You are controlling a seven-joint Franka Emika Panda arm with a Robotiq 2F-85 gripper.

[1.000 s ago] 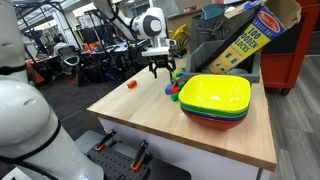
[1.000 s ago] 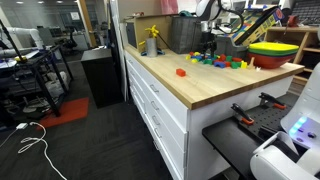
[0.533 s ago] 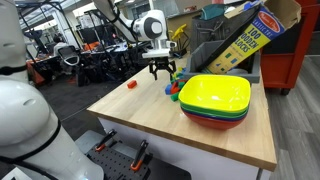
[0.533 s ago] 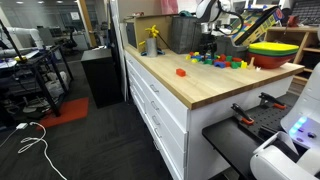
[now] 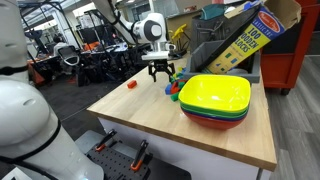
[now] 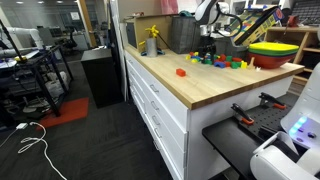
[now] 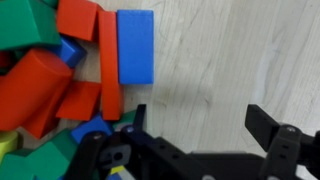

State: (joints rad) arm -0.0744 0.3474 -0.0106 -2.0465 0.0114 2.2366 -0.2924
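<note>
**Blue block just ahead of a released gripper**

Blue block lies flat on the pale wooden table. In the wrist view it sits ahead of the gripper, off to the side of the finger at the picture's left and outside the gap between the fingers. The gripper is released, with its jaws spread wide and nothing between them. Only bare wood shows between the two dark fingers, and neither finger touches a block.

A long red bar lies touching the blue block's left side in the wrist view, parallel to it. Beyond the bar, farther from the gripper, is the heap of blocks, a jumble of red, green, blue and yellow pieces. A small blue piece sits just beside the left-hand finger.

In both exterior views the gripper points straight down at the edge of the heap of blocks. A lone red block lies well apart from the gripper on open tabletop. On the gripper's other side, past the heap, a yellow bowl tops a stack of coloured bowls. A tilted cardboard box stands behind that stack.
</note>
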